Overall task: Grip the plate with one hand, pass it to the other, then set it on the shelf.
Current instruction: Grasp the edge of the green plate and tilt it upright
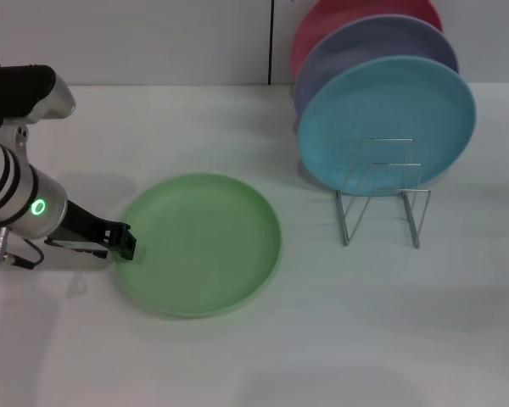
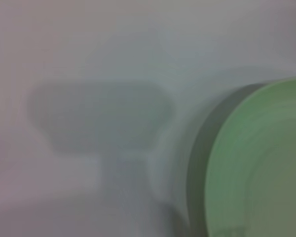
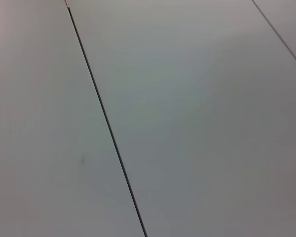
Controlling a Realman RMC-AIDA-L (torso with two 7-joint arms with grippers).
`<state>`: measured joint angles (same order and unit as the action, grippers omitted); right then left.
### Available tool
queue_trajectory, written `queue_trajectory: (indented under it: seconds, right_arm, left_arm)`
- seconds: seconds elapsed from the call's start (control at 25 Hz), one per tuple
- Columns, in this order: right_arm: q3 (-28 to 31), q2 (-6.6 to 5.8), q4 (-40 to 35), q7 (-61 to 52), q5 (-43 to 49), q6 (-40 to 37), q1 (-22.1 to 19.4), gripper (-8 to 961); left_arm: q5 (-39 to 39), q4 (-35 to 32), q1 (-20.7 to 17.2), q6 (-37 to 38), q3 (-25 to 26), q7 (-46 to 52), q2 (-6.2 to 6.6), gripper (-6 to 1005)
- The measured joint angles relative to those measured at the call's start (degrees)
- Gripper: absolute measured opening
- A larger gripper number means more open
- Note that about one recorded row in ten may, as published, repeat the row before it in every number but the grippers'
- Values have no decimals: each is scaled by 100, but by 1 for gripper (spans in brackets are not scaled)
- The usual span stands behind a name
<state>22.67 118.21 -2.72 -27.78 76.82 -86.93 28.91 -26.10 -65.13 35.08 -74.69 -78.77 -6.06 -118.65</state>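
While the left gripper [image 1: 125,242] met the plate [image 1: 202,243]'s left rim, fingers' state unclear; a shallow bite could slip.

plate [image 1: 202,244] flat on table [image 1: 390,331]; left gripper [image 1: 119,242] at its left edge; shelf [image 1: 382,199] right

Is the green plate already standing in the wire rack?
No, the green plate lies flat on the table, beside the wire rack.
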Motion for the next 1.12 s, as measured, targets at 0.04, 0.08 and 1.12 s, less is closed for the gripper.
queue_trajectory:
  seconds: [0.04,0.08,1.12]
  right_arm:
    - [0,0,0,0,0,0,0,734]
    - [0,0,0,-1,0,-3,0,734]
    - [0,0,0,-15,0,-8,-17,733]
  left_arm:
    - [0,0,3,0,-2,0,0,445]
    - [0,1,3,0,-6,0,0,431]
    - [27,1,26,-4,-150,0,0,195]
